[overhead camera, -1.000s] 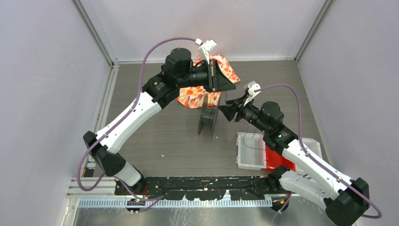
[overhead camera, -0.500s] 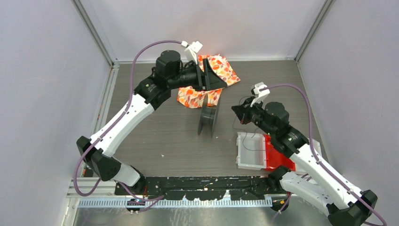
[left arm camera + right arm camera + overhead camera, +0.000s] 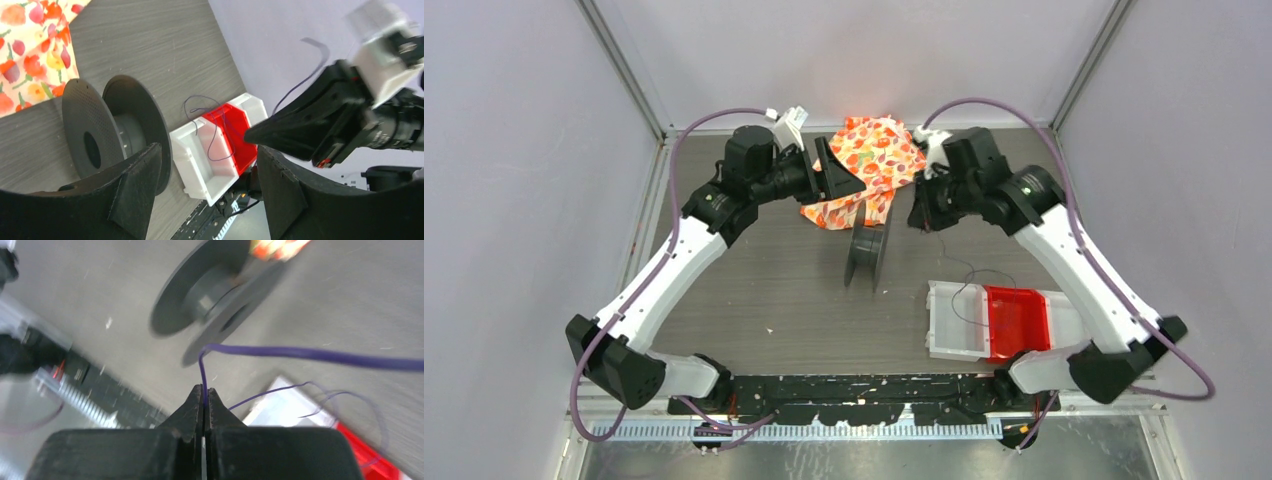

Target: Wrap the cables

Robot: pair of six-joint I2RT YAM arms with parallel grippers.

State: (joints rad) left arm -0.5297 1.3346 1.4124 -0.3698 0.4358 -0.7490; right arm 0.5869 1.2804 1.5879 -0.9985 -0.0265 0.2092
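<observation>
Nearest the arm bases, a white bin (image 3: pixel 937 322) and a red bin (image 3: pixel 1024 335) sit side by side, with loose loops of thin dark cable (image 3: pixel 300 353) lying across both. One strand rises to the right gripper (image 3: pixel 204 392), which pinches it tight. A black spool (image 3: pixel 867 255) stands on edge mid-table. Beyond it, the left gripper (image 3: pixel 207 160) is spread wide beside a floral cloth (image 3: pixel 876 158).

Black spool (image 3: pixel 117 132) on edge on the table (image 3: pixel 150 45); flowered cloth (image 3: pixel 30 45) just behind it. Right of the spool, white bin (image 3: pixel 200 167) and red bin (image 3: pixel 236 131) touching, thin cable (image 3: pixel 292 92) looped over both. Behind the bins, right gripper (image 3: pixel 255 134) pinched closed, cable trailing up from it.
</observation>
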